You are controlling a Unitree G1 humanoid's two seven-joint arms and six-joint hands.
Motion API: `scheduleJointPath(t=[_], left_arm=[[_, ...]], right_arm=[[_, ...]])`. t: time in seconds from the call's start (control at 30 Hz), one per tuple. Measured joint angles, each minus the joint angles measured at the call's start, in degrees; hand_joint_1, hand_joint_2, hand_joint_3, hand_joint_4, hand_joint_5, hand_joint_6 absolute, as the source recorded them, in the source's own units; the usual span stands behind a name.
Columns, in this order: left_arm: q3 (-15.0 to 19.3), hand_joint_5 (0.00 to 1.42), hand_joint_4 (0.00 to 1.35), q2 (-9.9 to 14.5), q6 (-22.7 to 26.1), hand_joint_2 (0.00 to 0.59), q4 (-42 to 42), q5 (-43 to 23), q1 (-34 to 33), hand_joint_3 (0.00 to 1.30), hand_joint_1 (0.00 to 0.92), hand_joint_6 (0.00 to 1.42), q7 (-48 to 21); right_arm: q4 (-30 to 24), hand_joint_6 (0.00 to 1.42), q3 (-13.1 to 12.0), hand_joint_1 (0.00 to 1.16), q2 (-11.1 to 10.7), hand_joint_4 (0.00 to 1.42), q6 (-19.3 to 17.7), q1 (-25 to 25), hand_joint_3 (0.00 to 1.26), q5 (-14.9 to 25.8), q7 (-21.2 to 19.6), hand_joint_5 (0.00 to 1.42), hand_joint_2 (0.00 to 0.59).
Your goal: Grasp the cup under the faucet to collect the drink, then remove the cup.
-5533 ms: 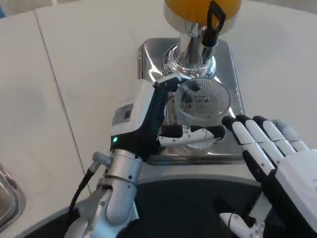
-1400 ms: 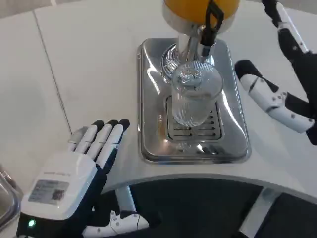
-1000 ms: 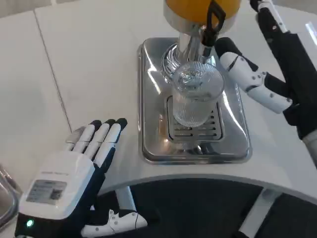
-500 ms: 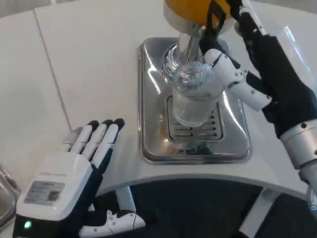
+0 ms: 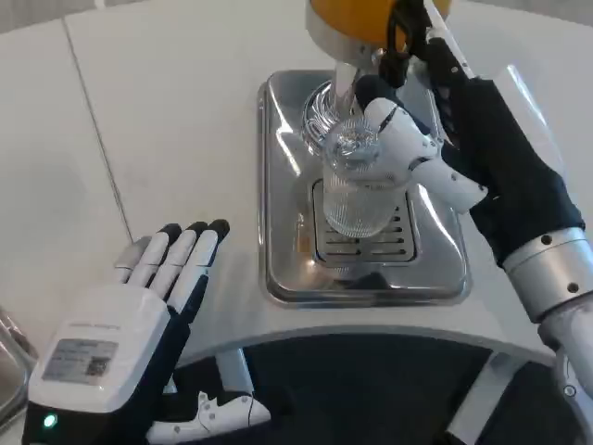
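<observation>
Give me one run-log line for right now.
cup: on drip tray, under faucet | right hand: at faucet, by cup rim | left hand: open, idle

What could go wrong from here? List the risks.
1. The right hand reaches past the clear ribbed glass cup toward the black faucet lever; its thumb lies at the cup's rim and may knock the cup over.
2. The cup stands unheld on the shiny steel drip tray, so pouring could shift it.
3. The left hand waits open, too far away to steady it.

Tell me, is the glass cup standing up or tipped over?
Standing up. The cup sits upright on the drip tray, its open rim facing up.
</observation>
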Motion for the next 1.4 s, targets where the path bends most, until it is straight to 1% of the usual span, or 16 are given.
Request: scheduleJointPath(t=[0.17, 0.27, 0.3, 0.37, 0.47, 0.53, 0.6, 0.77, 0.83, 0.93, 0.97, 1.03, 1.1, 1.17, 1.3, 1.4], left_arm=[[0.1, 0.00, 0.00, 0.0, 0.0, 0.000, 0.0, 0.0, 0.0, 0.00, 0.000, 0.04, 0.0], [0.1, 0.00, 0.00, 0.0, 0.0, 0.000, 0.0, 0.0, 0.0, 0.00, 0.000, 0.04, 0.0], [0.1, 0.00, 0.00, 0.0, 0.0, 0.000, 0.0, 0.0, 0.0, 0.00, 0.000, 0.04, 0.0], [0.2, 0.00, 0.00, 0.0, 0.0, 0.000, 0.0, -0.1, 0.0, 0.00, 0.000, 0.04, 0.0], [0.3, 0.00, 0.00, 0.0, 0.0, 0.000, 0.0, -0.1, 0.0, 0.00, 0.000, 0.04, 0.0], [0.3, 0.00, 0.00, 0.0, -0.1, 0.000, 0.0, -0.2, 0.0, 0.00, 0.000, 0.04, 0.0], [0.3, 0.00, 0.00, 0.0, -0.3, 0.000, 0.0, -0.3, 0.0, 0.00, 0.000, 0.04, 0.0], [0.3, 0.00, 0.00, 0.0, -0.5, 0.000, 0.0, -0.4, 0.0, 0.00, 0.000, 0.04, 0.0], [0.3, 0.00, 0.00, 0.0, -0.5, 0.000, 0.1, -0.4, 0.0, 0.00, 0.000, 0.04, 0.0], [0.3, 0.00, 0.00, 0.0, -0.6, 0.000, 0.2, -0.4, 0.0, 0.00, 0.000, 0.04, 0.1], [0.3, 0.00, 0.00, 0.0, -0.6, 0.000, 0.2, -0.4, 0.0, 0.00, 0.000, 0.04, 0.1], [0.3, 0.00, 0.00, 0.0, -0.7, 0.000, 0.3, -0.4, -0.1, 0.00, 0.000, 0.04, 0.5], [0.3, 0.00, 0.00, 0.0, -0.8, 0.000, 0.4, -0.4, -0.3, 0.00, 0.000, 0.04, 0.6], [0.2, 0.00, 0.00, -0.1, -1.1, 0.000, 0.7, -0.4, -0.6, 0.00, 0.000, 0.04, 0.8], [0.0, 0.00, 0.00, -0.6, -1.1, 0.000, 1.3, -0.5, -1.7, 0.00, 0.000, 0.04, 0.9], [0.0, 0.00, 0.00, -1.1, -1.0, 0.000, 2.3, -0.5, -3.4, 0.00, 0.000, 0.04, 0.9]], right_arm=[[-0.1, 0.00, 0.4, 0.32, -0.7, 0.00, 0.2, 0.0, 0.00, -0.1, 0.2, 0.00, 0.420], [-0.7, 0.01, 0.8, 0.30, -2.5, 0.00, 1.1, -0.4, 0.00, -0.6, 1.3, 0.00, 0.422], [-0.9, 0.01, 1.1, 0.28, -2.9, 0.00, 1.3, -0.6, 0.00, -0.8, 1.5, 0.00, 0.430], [-1.1, 0.03, 1.5, 0.24, -3.9, 0.00, 1.8, -0.9, 0.00, -1.3, 2.0, 0.00, 0.421], [-1.9, 0.03, 2.3, 0.17, -5.9, 0.00, 3.5, -2.2, 0.00, -3.1, 3.3, 0.00, 0.413], [-2.3, 0.03, 2.8, 0.16, -7.1, 0.00, 4.1, -2.6, 0.00, -4.4, 3.8, 0.00, 0.410], [-3.8, 0.03, 4.1, 0.13, -9.0, 0.00, 6.0, -3.4, 0.00, -7.5, 5.0, 0.00, 0.413], [-6.5, 0.03, 6.5, 0.10, -11.0, 0.00, 9.3, -4.1, 0.01, -12.8, 7.2, 0.00, 0.418], [-7.5, 0.03, 7.5, 0.09, -11.4, 0.00, 10.3, -4.2, 0.01, -15.0, 8.0, 0.00, 0.407], [-9.5, 0.04, 10.3, 0.05, -13.3, 0.00, 12.6, -5.7, 0.03, -21.9, 11.4, 0.00, 0.414], [-9.6, 0.04, 10.4, 0.05, -13.4, 0.00, 12.7, -5.8, 0.03, -22.2, 11.6, 0.00, 0.415], [-10.0, 0.05, 11.0, 0.05, -13.8, 0.00, 13.4, -6.8, 0.03, -24.6, 13.7, 0.00, 0.415], [-10.1, 0.05, 11.5, 0.05, -15.2, 0.00, 13.6, -8.6, 0.03, -27.1, 16.4, 0.00, 0.414], [-10.1, 0.05, 11.6, 0.05, -16.0, 0.00, 13.6, -10.0, 0.03, -29.2, 18.3, 0.00, 0.413], [-10.0, 0.05, 12.1, 0.04, -16.2, 0.00, 13.1, -12.6, 0.04, -32.2, 20.7, 0.00, 0.414], [-9.9, 0.05, 12.1, 0.04, -16.0, 0.00, 13.1, -13.1, 0.04, -34.1, 22.0, 0.00, 0.414]])
